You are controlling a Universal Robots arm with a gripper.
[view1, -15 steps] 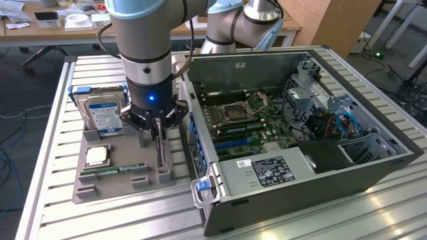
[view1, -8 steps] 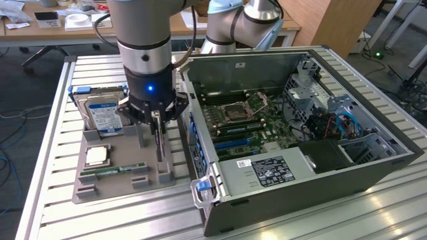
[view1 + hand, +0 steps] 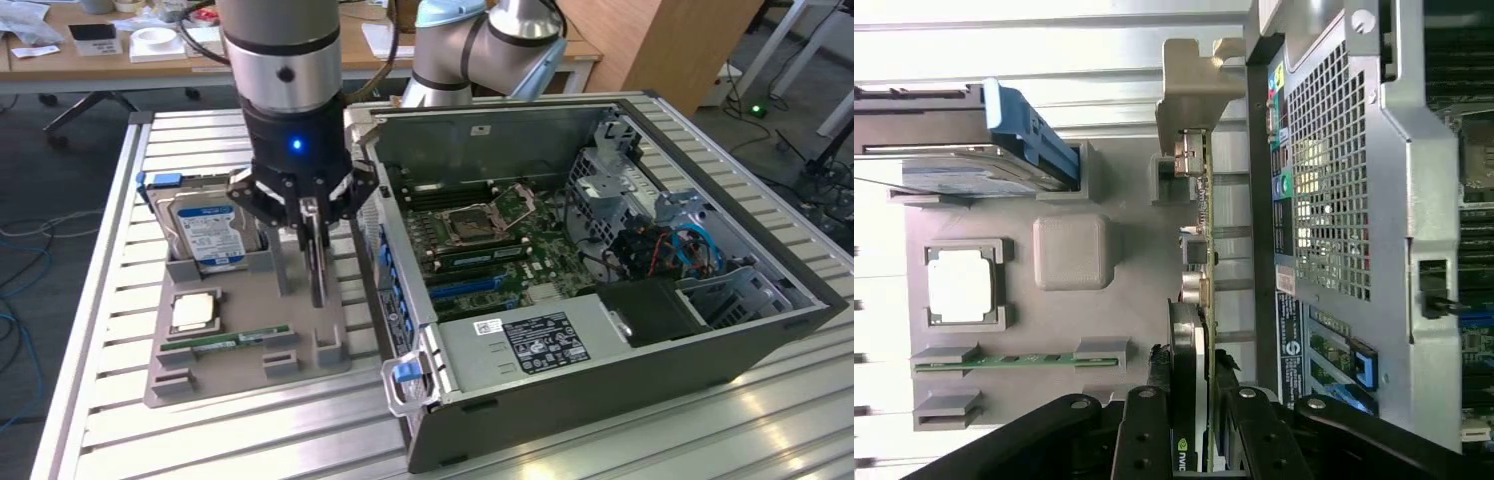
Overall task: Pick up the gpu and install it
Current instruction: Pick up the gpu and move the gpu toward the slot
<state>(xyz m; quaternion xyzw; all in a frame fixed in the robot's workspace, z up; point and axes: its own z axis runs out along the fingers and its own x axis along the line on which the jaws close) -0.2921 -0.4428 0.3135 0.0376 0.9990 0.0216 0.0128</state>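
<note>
Table [image 3: 200,430]: metal slats; a grey holder and a computer case sit side by side on it.
Holder [image 3: 240,378]: flat grey tray with small posts, on the table at the exterior view's left of the computer case.
RAM stick [image 3: 227,343]: thin and green, standing on its long edge in a slot at the near end of the holder.
Chip [image 3: 196,312]: 1 square silver chip, flat in its own frame just behind the RAM stick.
Gpu [image 3: 318,272]: thin dark card held on its edge, over the side of the holder next to the case. Its low end is lifted clear above the holder. In the wrist view the gpu has a green edge and a metal end plate [image 3: 1194,80].
Gripper [image 3: 311,235]: right over the holder, pointing down, pinching the gpu. In the wrist view 2 black fingers [image 3: 1144,440] press on the card, 1 on each side.
Hard drive [image 3: 210,228]: silver box with a blue and white label, standing up in the holder behind the chip, just beside the gripper.
Arm [image 3: 283,60]: fat grey tube with a small blue light, straight above the gripper.
Computer case [image 3: 747,330]: big dark box lying with its side open, so the green main board [image 3: 481,235] shows inside.
Desk [image 3: 80,60]: far behind the table, with papers on it.
</note>
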